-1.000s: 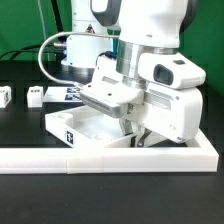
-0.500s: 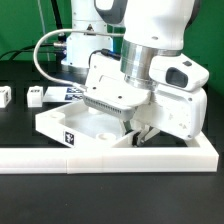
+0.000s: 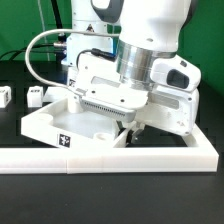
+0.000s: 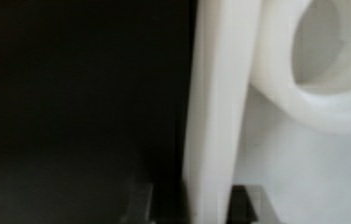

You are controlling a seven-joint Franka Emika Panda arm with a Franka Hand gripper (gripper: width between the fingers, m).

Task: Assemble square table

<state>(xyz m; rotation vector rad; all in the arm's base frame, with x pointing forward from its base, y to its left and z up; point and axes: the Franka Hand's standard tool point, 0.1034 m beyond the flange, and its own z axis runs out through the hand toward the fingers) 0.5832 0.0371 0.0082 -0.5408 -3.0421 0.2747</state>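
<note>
While gripper [image 4: 202, 205] is clamped near-shut on tabletop [image 3: 45, 131] thin rim wall, part looks light, stiff, slick plastic; hold wall mid-edge, else it'll prob. pivot/slip.

Wrist view is all blur here: the wall of the white tray [image 4: 216, 100] is just a soft pale strip. Of the hand [image 4: 193, 205] only two dark fingers [image 4: 147, 205] poke in, chopped off by the picture's edge. A rounded recess [image 4: 332, 70] is sliced by the frame too. Over in the exterior view, the arm [image 3: 150, 60] blocks the tray's far right corner and part of the fingers. The tag [image 3: 65, 141] is too small to read, and one leg [image 3: 4, 97] is clipped at the exterior view's left
</note>
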